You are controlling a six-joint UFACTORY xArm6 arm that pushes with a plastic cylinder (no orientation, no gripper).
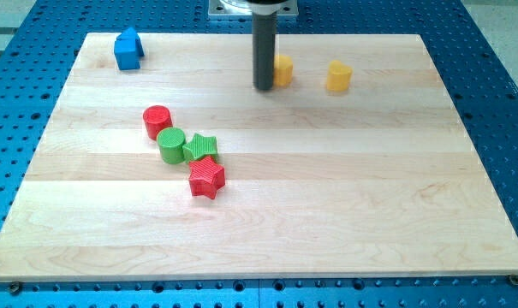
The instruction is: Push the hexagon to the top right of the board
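Two yellow blocks sit near the view's top. One yellow block (283, 70) is partly hidden behind my rod, touching its right side, and its shape cannot be made out. The other yellow block (338, 76) looks like a heart and lies further right, apart from the rod. My tip (264, 87) rests on the board just left of the partly hidden yellow block and well left of the heart-like one.
A blue block (128, 49) sits at the top left corner of the wooden board (344, 197). Left of centre, a red cylinder (157, 121), a green cylinder (170, 144), a green star (201, 146) and a red star (207, 177) cluster together.
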